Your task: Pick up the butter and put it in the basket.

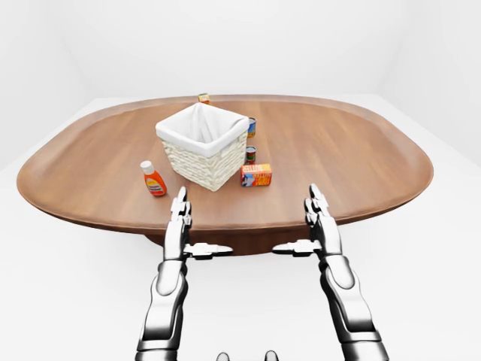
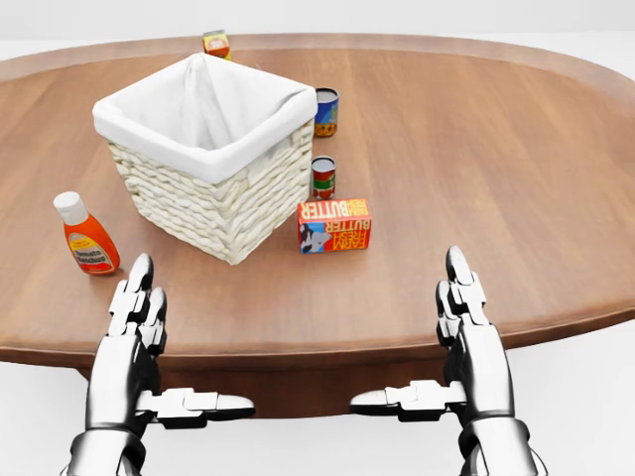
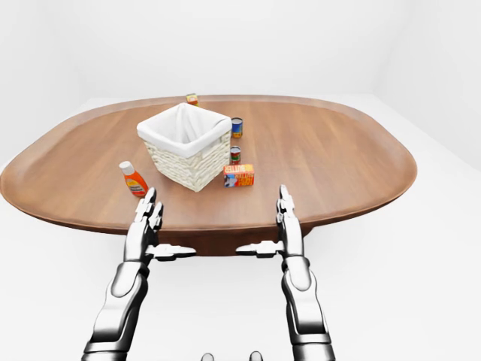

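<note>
The butter is an orange and blue carton lying on the wooden table, just right of the white-lined wicker basket. My left hand hovers open at the table's near edge, below the basket and the orange bottle. Over the same edge, below and right of the butter, my right hand is held flat and open. Neither hand touches anything. Both thumbs point inward.
An orange sauce bottle stands left of the basket. Two small cans sit right of the basket, above the butter. A small box lies near the table's far edge. White floor surrounds the oval table.
</note>
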You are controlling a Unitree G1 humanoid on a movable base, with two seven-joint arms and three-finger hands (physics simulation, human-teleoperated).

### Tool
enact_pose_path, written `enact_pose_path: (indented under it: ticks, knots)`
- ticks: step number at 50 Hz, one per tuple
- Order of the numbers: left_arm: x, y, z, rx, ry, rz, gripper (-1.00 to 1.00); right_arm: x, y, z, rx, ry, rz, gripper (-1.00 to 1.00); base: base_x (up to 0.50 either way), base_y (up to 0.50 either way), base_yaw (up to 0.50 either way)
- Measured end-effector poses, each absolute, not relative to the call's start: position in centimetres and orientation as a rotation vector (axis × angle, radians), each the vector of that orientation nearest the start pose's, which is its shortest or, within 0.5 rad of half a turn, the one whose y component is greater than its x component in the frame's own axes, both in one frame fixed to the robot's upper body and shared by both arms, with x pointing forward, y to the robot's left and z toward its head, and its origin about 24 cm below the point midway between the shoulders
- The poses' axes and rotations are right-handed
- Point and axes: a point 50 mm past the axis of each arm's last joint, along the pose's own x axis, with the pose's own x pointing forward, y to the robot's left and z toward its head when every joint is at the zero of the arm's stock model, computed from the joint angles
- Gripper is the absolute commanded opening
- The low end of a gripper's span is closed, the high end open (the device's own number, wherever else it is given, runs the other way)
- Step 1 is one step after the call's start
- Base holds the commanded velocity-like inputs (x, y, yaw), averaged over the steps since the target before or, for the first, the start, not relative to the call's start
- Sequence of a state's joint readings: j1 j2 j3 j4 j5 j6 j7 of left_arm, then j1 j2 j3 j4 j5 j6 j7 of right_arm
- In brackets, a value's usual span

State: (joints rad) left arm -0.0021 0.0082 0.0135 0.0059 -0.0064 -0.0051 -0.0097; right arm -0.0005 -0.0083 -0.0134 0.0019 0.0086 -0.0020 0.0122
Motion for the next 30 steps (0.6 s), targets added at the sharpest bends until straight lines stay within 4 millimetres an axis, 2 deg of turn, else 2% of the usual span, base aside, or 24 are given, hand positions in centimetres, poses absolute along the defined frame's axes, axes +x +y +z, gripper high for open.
enact_pose_path:
  ticks: [20, 30]
  knots:
    - [25.59, 15.98, 3.92, 0.008, -0.003, 0.012, 1.0, 25.62, -15.91, 4.01, 0.009, 0.005, 0.002, 1.0, 0.0, 0.0, 0.0]
    - [25.71, 15.96, 3.82, 0.006, 0.0, 0.012, 1.0, 25.66, -16.08, 3.94, 0.004, 0.005, -0.001, 1.0, 0.0, 0.47, 0.0]
